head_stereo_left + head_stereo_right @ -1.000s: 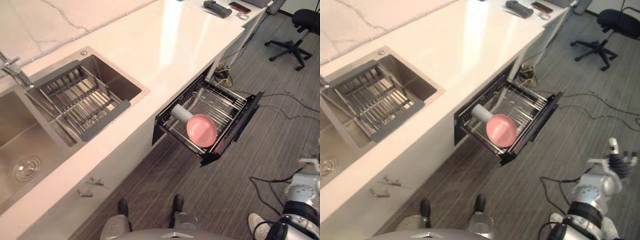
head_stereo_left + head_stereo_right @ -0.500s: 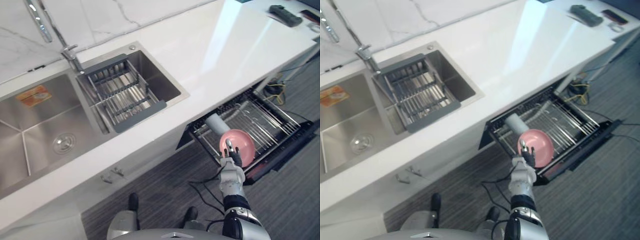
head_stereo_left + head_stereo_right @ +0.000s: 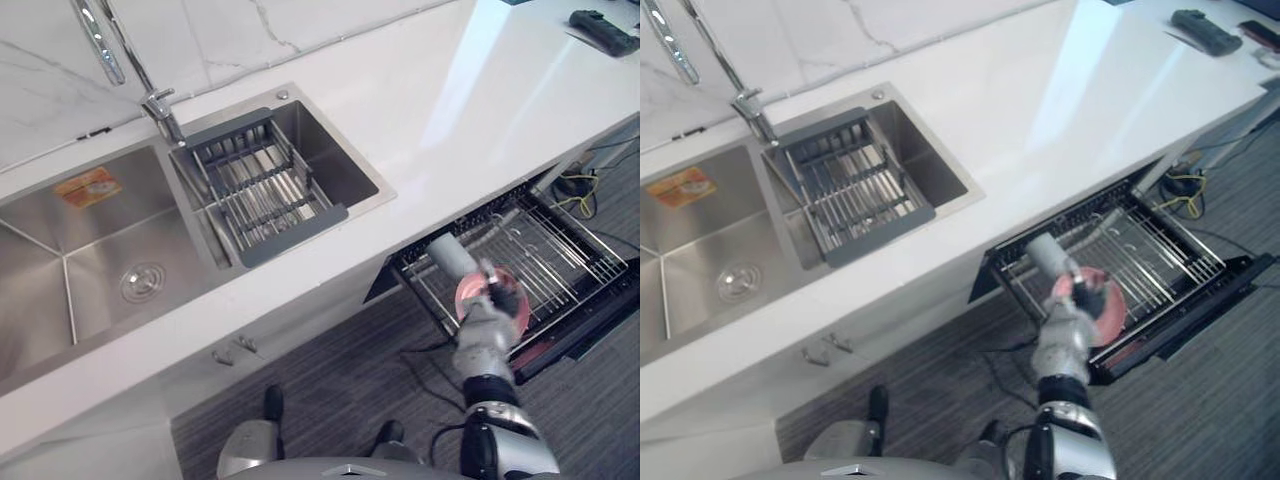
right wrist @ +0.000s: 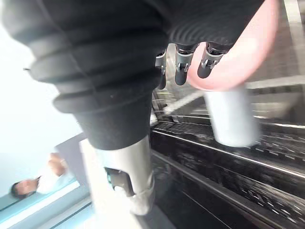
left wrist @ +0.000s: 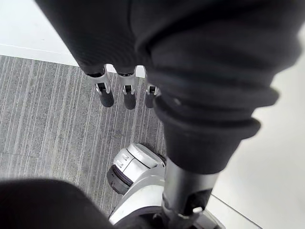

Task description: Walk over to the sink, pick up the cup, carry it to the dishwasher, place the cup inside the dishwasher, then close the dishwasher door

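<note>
Both hands are empty, fingers loosely straight (left hand (image 5: 128,94) over the floor (image 5: 43,109)), and with the cup (image 3: 447,254) racked we judge the right hand (image 3: 491,303) must next push the dishwasher door (image 3: 590,326) shut.

Brushed s/steel sink (image 3: 50,262), glossy white counter (image 3: 450,100), shiny metal-wire dishwasher rack (image 3: 562,250), smooth matt cup (image 3: 450,255), ribbed carpet floor (image 3: 340,370).

A glossy white countertop (image 3: 450,100) runs below a marbled wall (image 3: 220,30), above grey striped carpet (image 3: 340,370).
</note>
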`<state>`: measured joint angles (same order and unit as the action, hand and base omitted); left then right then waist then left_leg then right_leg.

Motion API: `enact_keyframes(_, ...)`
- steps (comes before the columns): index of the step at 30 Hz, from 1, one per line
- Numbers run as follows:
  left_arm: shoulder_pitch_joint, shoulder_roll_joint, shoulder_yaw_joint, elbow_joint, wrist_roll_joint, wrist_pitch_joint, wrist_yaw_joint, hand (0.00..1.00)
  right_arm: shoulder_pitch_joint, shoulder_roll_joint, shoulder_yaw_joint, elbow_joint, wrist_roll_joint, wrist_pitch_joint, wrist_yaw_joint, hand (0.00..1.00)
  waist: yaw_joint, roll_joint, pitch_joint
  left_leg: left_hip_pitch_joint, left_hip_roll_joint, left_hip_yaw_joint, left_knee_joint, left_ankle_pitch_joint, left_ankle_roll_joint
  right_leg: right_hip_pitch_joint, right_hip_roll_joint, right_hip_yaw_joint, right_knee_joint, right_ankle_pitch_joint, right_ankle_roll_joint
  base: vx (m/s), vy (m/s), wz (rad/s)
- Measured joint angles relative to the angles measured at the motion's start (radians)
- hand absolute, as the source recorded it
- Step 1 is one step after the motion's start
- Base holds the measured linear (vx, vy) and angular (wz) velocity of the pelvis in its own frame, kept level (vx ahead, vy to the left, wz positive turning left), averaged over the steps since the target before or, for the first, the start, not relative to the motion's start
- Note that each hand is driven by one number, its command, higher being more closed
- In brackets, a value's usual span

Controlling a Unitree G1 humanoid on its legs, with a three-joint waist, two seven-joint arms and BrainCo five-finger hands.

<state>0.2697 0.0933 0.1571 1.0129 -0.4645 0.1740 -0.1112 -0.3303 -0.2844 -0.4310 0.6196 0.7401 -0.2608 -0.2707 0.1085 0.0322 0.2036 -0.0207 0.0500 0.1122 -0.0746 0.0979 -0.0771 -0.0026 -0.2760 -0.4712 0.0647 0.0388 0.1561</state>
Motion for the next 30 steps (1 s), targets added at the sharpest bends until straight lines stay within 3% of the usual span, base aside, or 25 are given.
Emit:
enact_keyframes(6, -0.004, 0.030, -0.007, 0.000, 0.007, 0.026, 0.001, 0.00, 0.047, -0.197, -0.155, -0.002, -0.079, 0.003, -0.043, 0.00, -0.035, -0.029, 0.016, 0.020, 0.031, 0.077, 0.001, -0.017, -0.006, -0.034, 0.039, 0.078, -0.012, 0.011, -0.016, 0.00, -0.039, -0.39)
enact_keyframes(8, -0.004, 0.045, -0.011, 0.000, 0.007, 0.041, 0.012, 0.00, 0.061, -0.220, -0.188, 0.036, -0.079, 0.004, -0.042, 0.00, -0.059, -0.037, 0.021, 0.025, 0.039, 0.089, 0.003, -0.020, -0.010, -0.037, 0.052, 0.091, -0.017, 0.013, -0.019, 0.02, -0.060, -0.33)
enact_keyframes(16, -0.011, 0.089, -0.023, 0.001, -0.014, 0.082, 0.039, 0.00, 0.093, -0.238, -0.201, 0.108, -0.077, 0.052, -0.010, 0.00, -0.081, -0.069, 0.036, 0.050, 0.077, 0.223, 0.043, -0.063, -0.029, -0.089, 0.106, 0.242, -0.046, 0.050, -0.049, -0.02, -0.037, -0.57)
enact_keyframes(20, -0.016, 0.094, -0.024, 0.001, -0.015, 0.096, 0.039, 0.00, 0.091, -0.228, -0.158, 0.103, -0.078, 0.075, 0.001, 0.00, -0.090, -0.059, 0.046, 0.046, 0.093, 0.285, 0.116, -0.111, -0.033, -0.107, 0.114, 0.301, -0.047, 0.061, -0.055, -0.02, -0.016, -0.49)
enact_keyframes(25, -0.065, 0.095, -0.020, -0.005, -0.015, 0.102, 0.017, 0.00, 0.069, -0.153, -0.121, 0.057, -0.079, 0.097, -0.002, 0.00, -0.091, -0.031, 0.114, -0.018, 0.122, 0.329, 0.231, -0.168, -0.031, -0.157, 0.114, 0.323, -0.043, 0.069, -0.064, -0.08, -0.012, -0.30)
enact_keyframes(30, -0.137, 0.072, -0.020, -0.021, -0.015, 0.108, 0.015, 0.00, -0.031, -0.138, -0.100, 0.019, -0.079, 0.111, -0.005, 0.00, -0.085, 0.038, 0.202, -0.092, 0.125, 0.334, 0.262, -0.168, -0.022, -0.232, 0.093, 0.295, -0.023, 0.094, -0.064, -0.06, -0.004, -0.03)
